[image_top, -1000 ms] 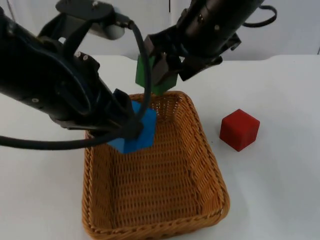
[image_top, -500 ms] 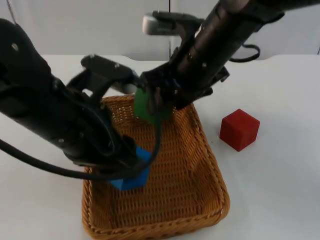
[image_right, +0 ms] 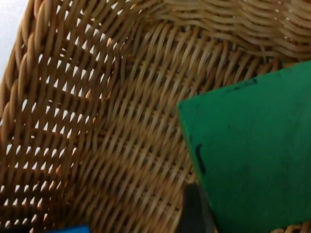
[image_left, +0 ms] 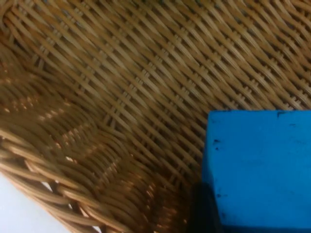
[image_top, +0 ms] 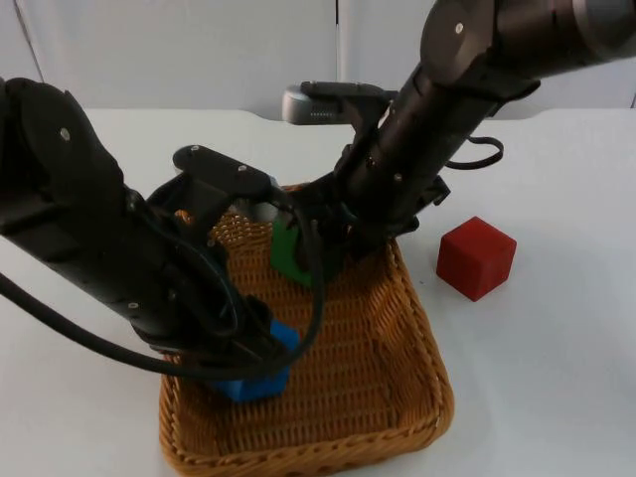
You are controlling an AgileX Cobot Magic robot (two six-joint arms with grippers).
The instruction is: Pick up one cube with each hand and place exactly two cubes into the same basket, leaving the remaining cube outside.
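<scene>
both pincers down inside the wicker basket [image_top: 417, 328], each gripping a cube.

the left gripper [image_top: 248, 368] clamps a blue cube [image_top: 253, 378] low over the basket's near floor; the right gripper [image_top: 308, 253] clamps a green cube [image_top: 290, 253] by the far wall, beyond the left one. a red cube [image_top: 476, 257] sits on the white table [image_top: 556, 378], outside, off to the right gripper's side.

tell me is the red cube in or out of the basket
Out. The red cube sits on the white table, apart from the basket rim.
</scene>
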